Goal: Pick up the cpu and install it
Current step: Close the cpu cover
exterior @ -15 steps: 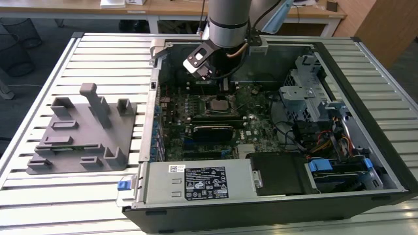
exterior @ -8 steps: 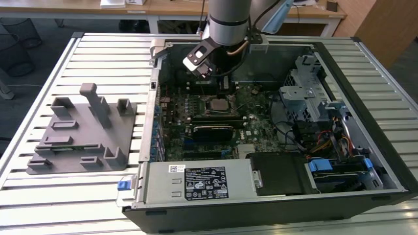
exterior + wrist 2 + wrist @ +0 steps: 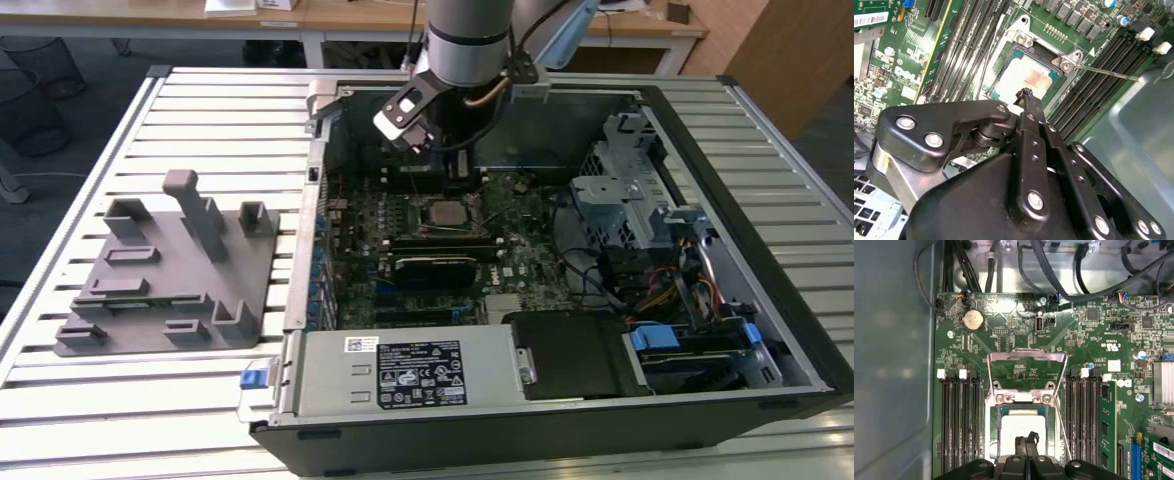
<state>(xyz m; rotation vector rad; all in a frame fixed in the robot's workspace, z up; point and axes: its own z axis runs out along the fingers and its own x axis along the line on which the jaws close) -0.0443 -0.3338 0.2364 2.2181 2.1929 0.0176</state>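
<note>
The cpu (image 3: 1024, 75) lies flat in the motherboard socket, pale silver top up, also seen in the first wrist view as the cpu (image 3: 1021, 424). The socket's metal load plate (image 3: 1026, 371) is swung open and its thin lever (image 3: 1109, 73) sticks out to one side. My gripper (image 3: 1026, 96) hangs just above the chip, its two black fingers pressed together with nothing between them; the first wrist view shows the gripper (image 3: 1026, 439) over the chip's edge. In the exterior view the arm (image 3: 461, 60) reaches down into the open computer case above the socket (image 3: 441, 212).
Memory slots (image 3: 959, 425) flank the socket on both sides. A grey power supply box (image 3: 400, 375) fills the case's near side, and a drive cage with cables (image 3: 641, 210) stands at the exterior view's right. A grey fixture block (image 3: 174, 270) sits on the slatted table.
</note>
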